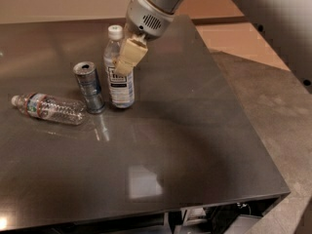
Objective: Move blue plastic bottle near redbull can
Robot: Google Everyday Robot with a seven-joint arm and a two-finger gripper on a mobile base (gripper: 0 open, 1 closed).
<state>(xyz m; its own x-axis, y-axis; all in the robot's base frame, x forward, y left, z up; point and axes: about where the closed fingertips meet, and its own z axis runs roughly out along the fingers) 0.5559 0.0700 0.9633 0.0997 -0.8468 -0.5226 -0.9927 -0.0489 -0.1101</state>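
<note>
The blue plastic bottle (120, 84), with a white cap and a white-and-dark label, stands upright on the dark table (195, 130), just right of the redbull can (89, 87). The can is upright with its pull-tab top showing, and only a narrow gap separates the two. My gripper (120, 62) reaches down from the upper right and is shut on the bottle's upper body. One beige finger (129, 54) shows in front of the bottle; the other is hidden behind it.
A crinkled clear bottle with a red-and-blue label (48, 108) lies on its side left of the can. The table's right edge (243, 106) drops to a concrete floor (273, 96). The front edge is near the bottom.
</note>
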